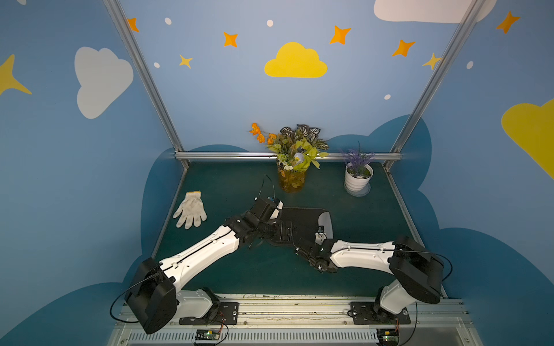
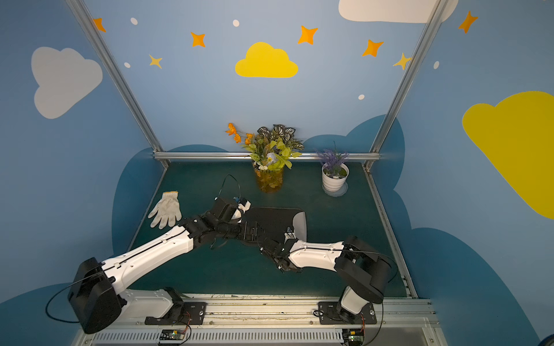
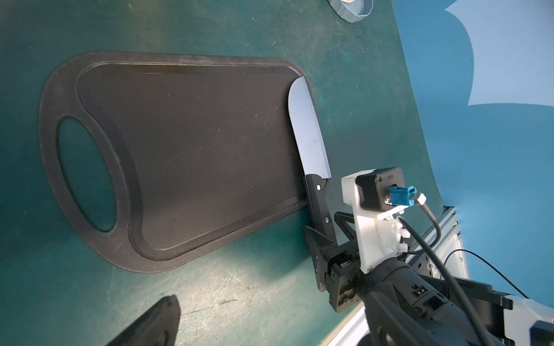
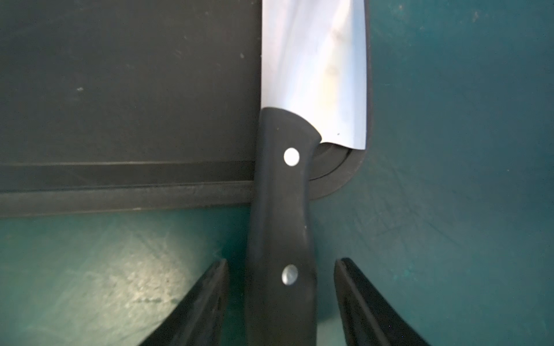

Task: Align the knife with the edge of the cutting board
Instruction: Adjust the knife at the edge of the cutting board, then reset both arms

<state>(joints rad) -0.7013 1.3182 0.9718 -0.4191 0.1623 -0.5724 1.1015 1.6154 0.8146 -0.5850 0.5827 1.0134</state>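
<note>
The knife [image 3: 309, 134] lies flat at the right end of the cutting board [image 3: 195, 149], its silver blade running along the board's short right edge. Its black handle sticks out past the near long edge over the green bench [image 1: 239, 269]. In the right wrist view the blade's outer side sits just inside the board's rim, nearly parallel to it.

The right gripper [image 4: 281, 263] is at the near end of the handle with its fingers [image 4: 209, 299] spread to either side. A strip of bench shows between each finger and the handle, so neither touches it.

The left gripper [image 1: 283, 232] hangs over the left part of the board. Two dark fingers show in its wrist view, spread wide apart. It holds nothing that can be seen.

A white glove [image 1: 191, 209] lies at the left of the bench. At the far side stand a vase of flowers [image 1: 292, 176] and a white pot of lavender [image 1: 358, 176].
</note>
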